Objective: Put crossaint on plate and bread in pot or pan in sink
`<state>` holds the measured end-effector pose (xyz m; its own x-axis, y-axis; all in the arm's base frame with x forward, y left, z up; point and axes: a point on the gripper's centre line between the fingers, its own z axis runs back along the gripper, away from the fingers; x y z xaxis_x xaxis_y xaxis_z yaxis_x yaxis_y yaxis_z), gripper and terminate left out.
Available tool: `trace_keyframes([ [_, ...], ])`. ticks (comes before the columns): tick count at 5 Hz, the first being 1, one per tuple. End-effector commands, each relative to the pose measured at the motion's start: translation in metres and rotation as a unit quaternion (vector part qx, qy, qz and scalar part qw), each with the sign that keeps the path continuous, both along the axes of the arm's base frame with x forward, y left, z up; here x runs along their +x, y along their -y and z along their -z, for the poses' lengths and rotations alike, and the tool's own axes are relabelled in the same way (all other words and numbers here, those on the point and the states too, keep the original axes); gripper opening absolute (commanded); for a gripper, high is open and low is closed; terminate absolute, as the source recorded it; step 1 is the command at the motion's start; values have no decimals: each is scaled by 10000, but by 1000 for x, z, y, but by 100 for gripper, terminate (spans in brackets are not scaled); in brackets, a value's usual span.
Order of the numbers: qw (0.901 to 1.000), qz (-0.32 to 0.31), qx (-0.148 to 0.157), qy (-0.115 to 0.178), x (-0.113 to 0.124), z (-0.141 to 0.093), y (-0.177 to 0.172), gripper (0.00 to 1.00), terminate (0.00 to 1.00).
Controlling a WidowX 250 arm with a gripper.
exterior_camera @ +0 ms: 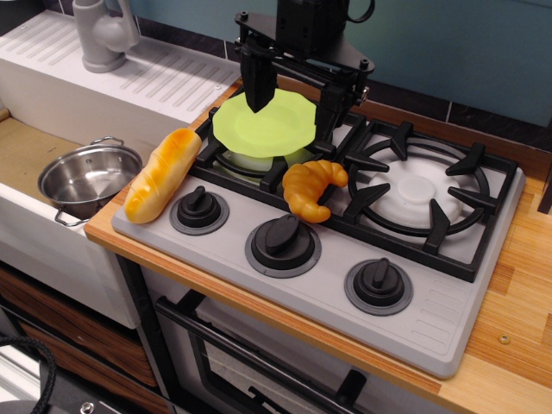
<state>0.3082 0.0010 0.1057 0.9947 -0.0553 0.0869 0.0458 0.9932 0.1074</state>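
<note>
The lime-green plate point(263, 127) rests on the left burner of the stove. The golden-orange crossaint point(311, 188) lies on the grate just right of and in front of the plate. The long yellow bread point(163, 173) lies on the stove's left front edge, beside the sink. The shiny steel pot point(88, 178) stands in the sink point(26, 155) on its tan bottom. My gripper point(291, 108) hangs open above the plate, one black finger over the plate's middle and the other at its right rim. It holds nothing.
A grey faucet point(102, 34) stands on the ribbed white draining surface point(164, 73) behind the sink. The right burner grate point(423, 194) is bare. Three black knobs point(282, 237) line the stove's front. A wooden counter point(517, 345) runs to the right.
</note>
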Motion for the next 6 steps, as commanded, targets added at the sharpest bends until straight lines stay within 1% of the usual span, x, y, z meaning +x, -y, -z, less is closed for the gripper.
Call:
trace_keyframes([
  [1,10000,0,0,0,0,0,0,100,0],
  [3,9995,-18,-192,262,10,29,11,100,0],
  [4,9991,4,-217,352,13,38,13,100,0],
  [6,9988,-4,-230,430,13,50,15,100,0],
])
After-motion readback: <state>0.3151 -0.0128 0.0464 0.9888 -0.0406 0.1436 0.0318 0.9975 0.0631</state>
